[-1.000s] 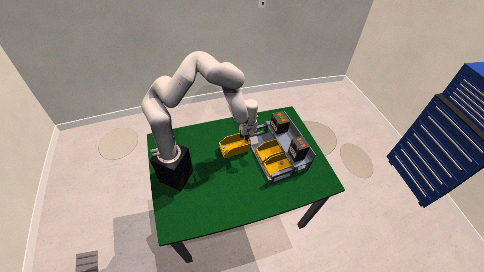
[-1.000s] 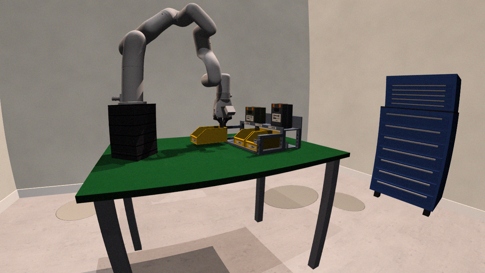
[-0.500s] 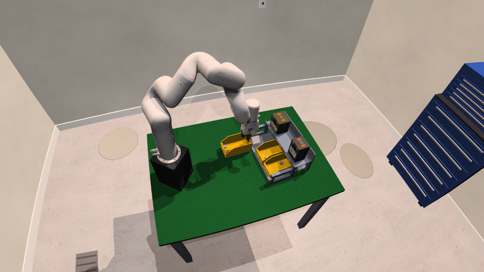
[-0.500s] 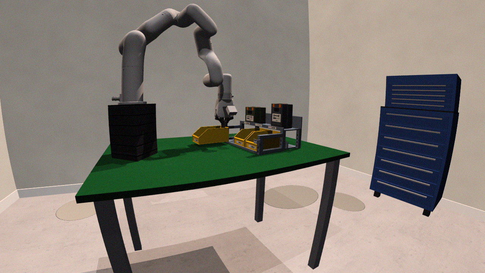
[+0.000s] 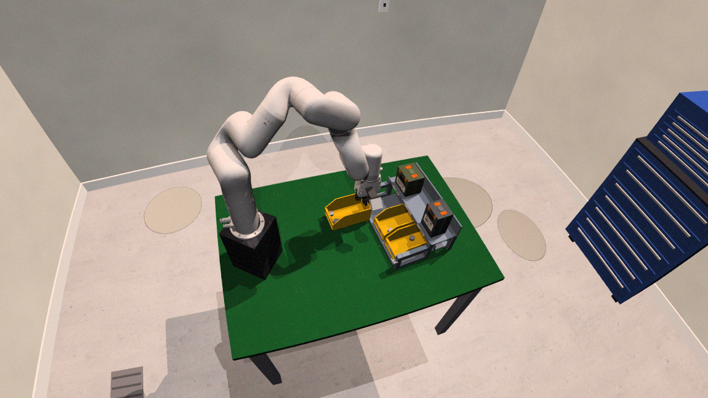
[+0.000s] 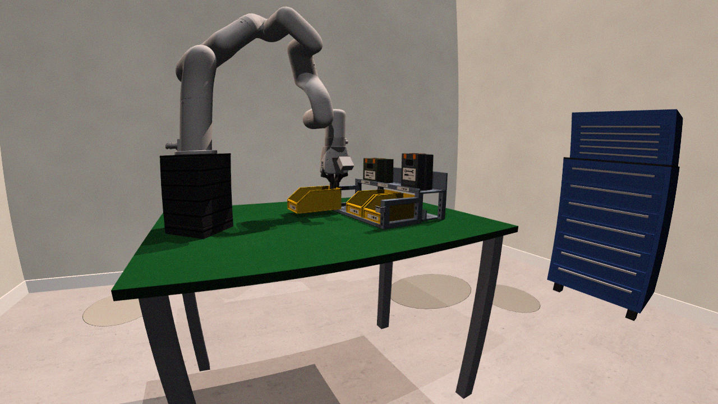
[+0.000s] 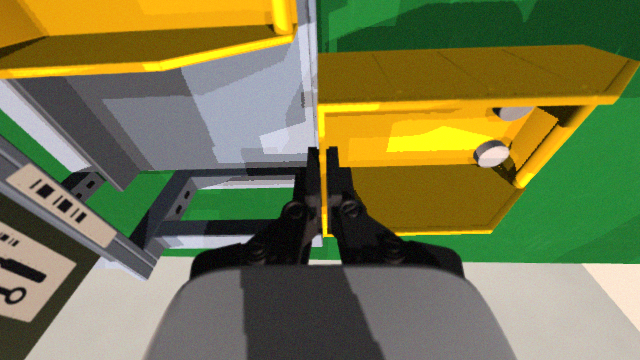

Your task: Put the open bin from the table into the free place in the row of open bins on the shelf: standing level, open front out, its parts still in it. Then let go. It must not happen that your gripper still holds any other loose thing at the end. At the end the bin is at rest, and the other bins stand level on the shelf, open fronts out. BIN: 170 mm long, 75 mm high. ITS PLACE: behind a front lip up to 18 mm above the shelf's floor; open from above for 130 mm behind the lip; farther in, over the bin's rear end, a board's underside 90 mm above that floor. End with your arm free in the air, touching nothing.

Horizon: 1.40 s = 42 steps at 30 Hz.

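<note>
My gripper (image 7: 323,164) is shut on the thin rear wall of the yellow open bin (image 7: 425,165). The bin (image 5: 347,211) hangs a little above the green table, about level, with its open front pointing away from the shelf. It also shows in the exterior view (image 6: 313,199). Two grey round parts (image 7: 491,152) lie near its open front. Its rear end is at the front edge of the grey shelf (image 5: 413,218), by the free place (image 5: 388,200) at the far end of the row. Two other yellow bins (image 5: 393,220) (image 5: 405,239) stand level in the shelf.
Two black boxes (image 5: 410,179) (image 5: 438,216) stand on the shelf's upper rear board. The arm's black base (image 5: 251,245) stands at the table's left side. A blue drawer cabinet (image 6: 617,201) stands on the floor to the right, clear of the table.
</note>
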Available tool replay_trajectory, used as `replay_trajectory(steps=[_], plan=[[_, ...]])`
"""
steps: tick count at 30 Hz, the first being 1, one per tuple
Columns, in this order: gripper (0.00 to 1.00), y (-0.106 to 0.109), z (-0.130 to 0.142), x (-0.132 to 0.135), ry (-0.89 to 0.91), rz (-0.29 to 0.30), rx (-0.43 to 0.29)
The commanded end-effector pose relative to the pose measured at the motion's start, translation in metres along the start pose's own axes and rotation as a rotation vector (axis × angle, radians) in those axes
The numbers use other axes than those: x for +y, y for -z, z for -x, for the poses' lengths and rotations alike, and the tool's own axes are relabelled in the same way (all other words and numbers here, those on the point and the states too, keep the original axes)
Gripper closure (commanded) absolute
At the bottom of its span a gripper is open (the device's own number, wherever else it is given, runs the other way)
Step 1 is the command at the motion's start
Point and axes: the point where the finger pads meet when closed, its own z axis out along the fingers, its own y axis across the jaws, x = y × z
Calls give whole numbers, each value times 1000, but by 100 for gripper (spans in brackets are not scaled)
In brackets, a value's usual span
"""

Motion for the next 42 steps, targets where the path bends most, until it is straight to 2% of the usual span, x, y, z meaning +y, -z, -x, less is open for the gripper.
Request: replay_trajectory(steps=[1, 42], plan=[[100, 2, 0, -2, 0, -4, -1], [100, 2, 0, -28, 0, -4, -1]])
